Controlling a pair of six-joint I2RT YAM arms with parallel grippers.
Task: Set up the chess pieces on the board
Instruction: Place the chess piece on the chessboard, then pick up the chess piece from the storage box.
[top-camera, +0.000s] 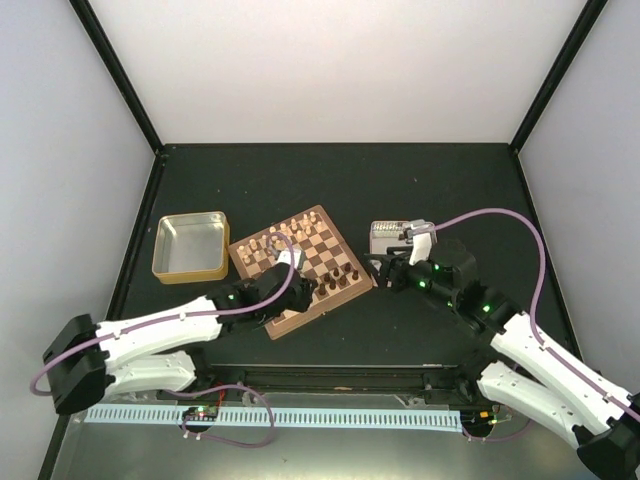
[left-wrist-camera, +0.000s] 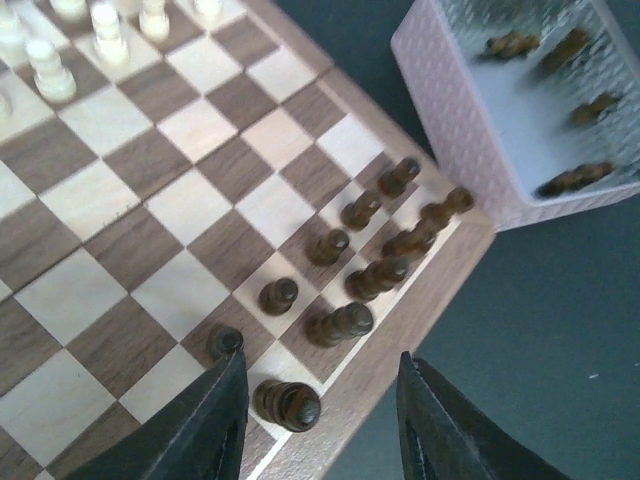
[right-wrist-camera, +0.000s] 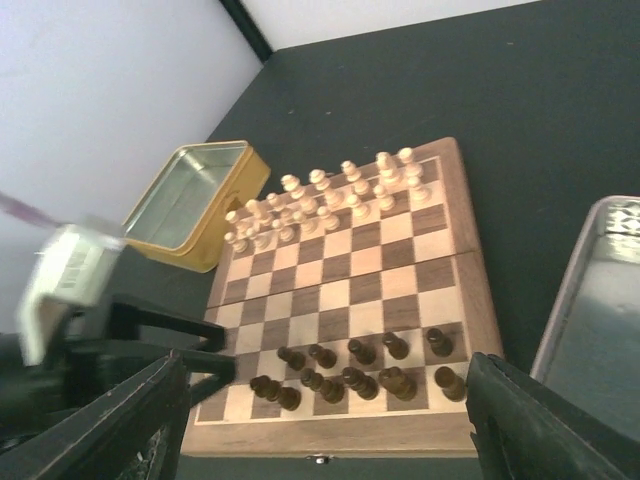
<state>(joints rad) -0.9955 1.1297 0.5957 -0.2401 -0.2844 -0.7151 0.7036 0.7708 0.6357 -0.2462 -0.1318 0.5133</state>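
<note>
- Left gripper (left-wrist-camera: 320, 420) hangs low over the chessboard's (top-camera: 325, 240) edge, jaws parted, with one dark chessman (left-wrist-camera: 287, 403) standing beyond its fingertips.
- More dark pieces (left-wrist-camera: 360, 270) stand in two ragged rows along that edge, and the cream pieces (right-wrist-camera: 320, 195) line the opposite side.
- The board lies on the black table (top-camera: 400, 180) between a gold tin (top-camera: 190, 245) and a pink-sided tin (left-wrist-camera: 450, 110) holding loose dark pieces (left-wrist-camera: 570, 110).
- Right gripper (right-wrist-camera: 330, 400) is spread wide, empty, beside the board.

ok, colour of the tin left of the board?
Gold sides, silvery inside; the tin shows best in the right wrist view.
</note>
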